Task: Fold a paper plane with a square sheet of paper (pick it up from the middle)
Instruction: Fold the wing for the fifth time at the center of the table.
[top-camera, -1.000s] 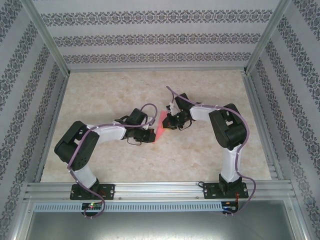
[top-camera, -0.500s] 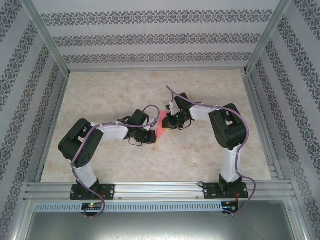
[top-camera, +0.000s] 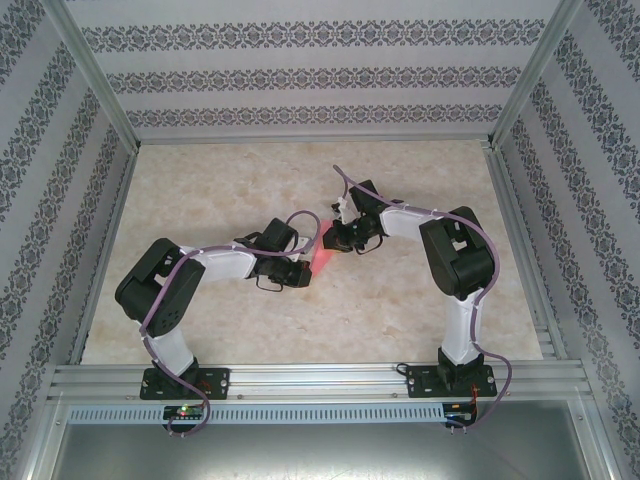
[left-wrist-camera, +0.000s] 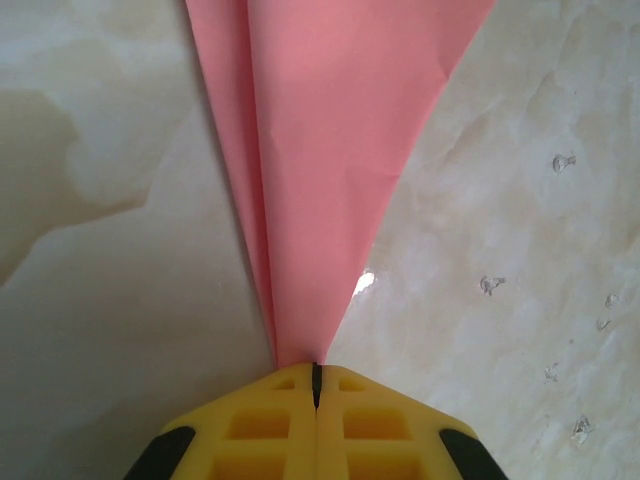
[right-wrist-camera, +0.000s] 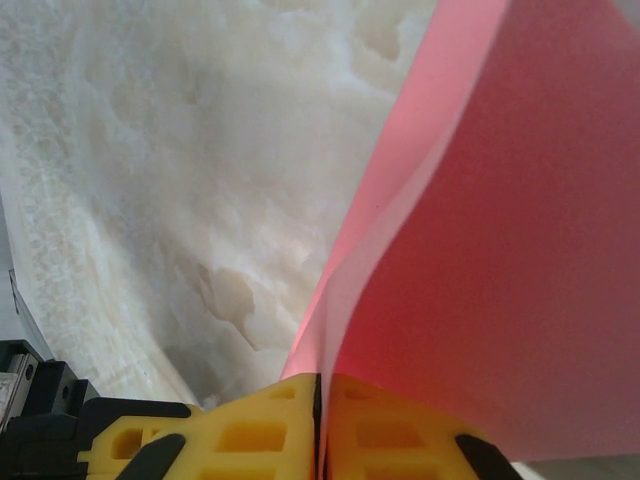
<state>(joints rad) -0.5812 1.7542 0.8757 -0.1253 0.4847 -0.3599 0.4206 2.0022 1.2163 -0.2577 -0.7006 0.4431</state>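
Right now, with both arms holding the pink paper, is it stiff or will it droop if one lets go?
Probably floppy: the pink paper curves away above the right fingers. Its folded layers near the left fingers may stiffen that end slightly. Likely light, being so thin.

You see paper plane (left-wrist-camera: 320, 150): thin matt pink paper, creased | table (left-wrist-camera: 500, 300): smooth marbled top, faint sheen | left fingers (left-wrist-camera: 260, 430): matt yellow plastic

Pale marbled table (top-camera: 220, 180), aluminium rail (top-camera: 300, 378) at six o'clock in the top view; tiny specks (left-wrist-camera: 563, 162) dot it at three o'clock in the left wrist view.
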